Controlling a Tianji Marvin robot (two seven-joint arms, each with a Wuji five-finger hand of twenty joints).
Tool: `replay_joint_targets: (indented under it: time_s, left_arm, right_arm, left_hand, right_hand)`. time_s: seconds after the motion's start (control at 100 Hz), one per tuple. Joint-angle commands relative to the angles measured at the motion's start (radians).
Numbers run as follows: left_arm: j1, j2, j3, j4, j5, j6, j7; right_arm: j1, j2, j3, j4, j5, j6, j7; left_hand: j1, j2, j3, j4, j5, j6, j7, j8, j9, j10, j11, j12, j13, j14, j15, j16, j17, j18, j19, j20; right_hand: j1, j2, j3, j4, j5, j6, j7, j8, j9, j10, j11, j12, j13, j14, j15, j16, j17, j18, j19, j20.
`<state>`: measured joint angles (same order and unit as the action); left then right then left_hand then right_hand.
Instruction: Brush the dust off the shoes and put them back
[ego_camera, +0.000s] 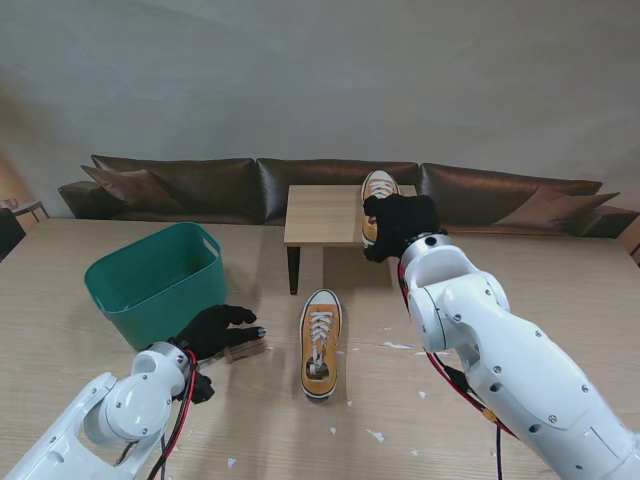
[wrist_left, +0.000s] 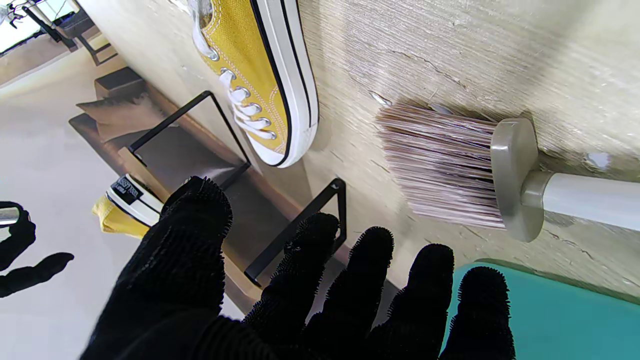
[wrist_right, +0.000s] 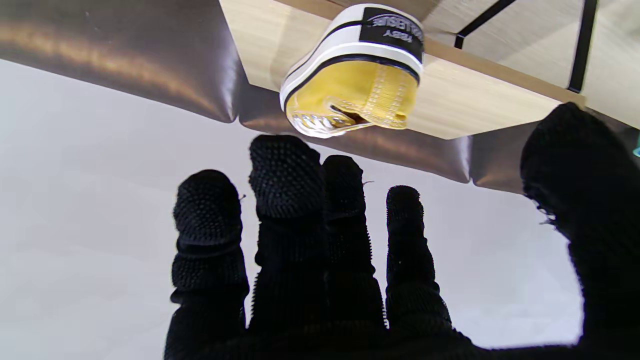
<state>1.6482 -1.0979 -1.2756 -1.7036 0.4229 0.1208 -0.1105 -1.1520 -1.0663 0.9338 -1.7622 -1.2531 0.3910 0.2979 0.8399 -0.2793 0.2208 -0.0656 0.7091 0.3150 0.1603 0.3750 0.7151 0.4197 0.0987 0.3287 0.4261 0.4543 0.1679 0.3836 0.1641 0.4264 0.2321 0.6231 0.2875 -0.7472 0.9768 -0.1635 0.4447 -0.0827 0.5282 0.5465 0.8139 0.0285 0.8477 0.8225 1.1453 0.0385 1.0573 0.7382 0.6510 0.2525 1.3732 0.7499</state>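
I count two yellow sneakers, one on the table (ego_camera: 60, 300) in front of me (ego_camera: 321, 342) and one on the small wooden stand (ego_camera: 322, 215) farther off (ego_camera: 377, 190), plus one brush (ego_camera: 247, 350), one green basket (ego_camera: 150, 275), and two black-gloved hands, left (ego_camera: 215, 327) and right (ego_camera: 402, 225).

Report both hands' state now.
Left hand: open, fingers spread, brush not held.
Right hand: open, holding nothing, behind the shoe on the low table.

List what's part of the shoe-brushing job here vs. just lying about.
Job: shoe on the table; second shoe on the small shelf; brush; small shelf; left hand; right hand, both open.

Lying about: green basket; sofa; white scraps.
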Motion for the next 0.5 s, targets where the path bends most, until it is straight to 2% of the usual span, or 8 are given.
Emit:
replay_joint_targets:
  time_s: [0.0,0.25,0.49]
  left_arm:
    - [-0.001,-0.002,0.002,0.0,-0.005,0.006,-0.022]
    - [-0.008,-0.001,0.007,0.004,-0.012,0.017,-0.029]
    - [-0.01,-0.001,0.009,0.006,-0.014,0.024,-0.032]
  right_arm:
    - [0.025,-0.007,-0.016,0.031,-0.007,0.014,0.012]
    - [0.123,-0.014,-0.129,0.149,-0.001,0.094,-0.001]
    - [0.215,-0.02,-0.245,0.259,0.043,0.172,-0.01]
  left_hand:
    - [0.015,0.049,-0.03,0.041,0.021,0.008,0.007,0.007,0.007,0.016,0.003,0.007,0.023,0.018,0.0,0.013,-0.001,0.008,-0.005,0.015]
    - [0.016,0.051,-0.031,0.041,0.02,0.01,0.006,0.007,0.007,0.016,0.003,0.007,0.021,0.019,-0.001,0.013,-0.001,0.006,-0.004,0.016]
    - [0.017,0.05,-0.033,0.041,0.022,0.01,0.007,0.007,0.008,0.017,0.003,0.008,0.023,0.02,0.0,0.013,0.0,0.006,-0.003,0.017]
  right_hand:
    - [0.0,-0.057,0.038,0.009,-0.026,-0.014,-0.004,0.005,0.007,-0.016,0.027,0.027,0.027,-0.015,0.031,0.018,0.073,-0.017,0.05,0.008]
    - [-0.009,-0.082,0.06,0.001,0.004,-0.02,0.014,0.02,-0.013,-0.019,0.059,0.06,0.017,-0.026,0.063,0.024,0.072,-0.024,0.057,0.0]
    - [-0.011,-0.09,0.074,-0.002,0.024,-0.015,0.026,0.029,-0.034,-0.013,0.072,0.08,0.012,-0.039,0.083,0.027,0.069,-0.03,0.06,-0.004]
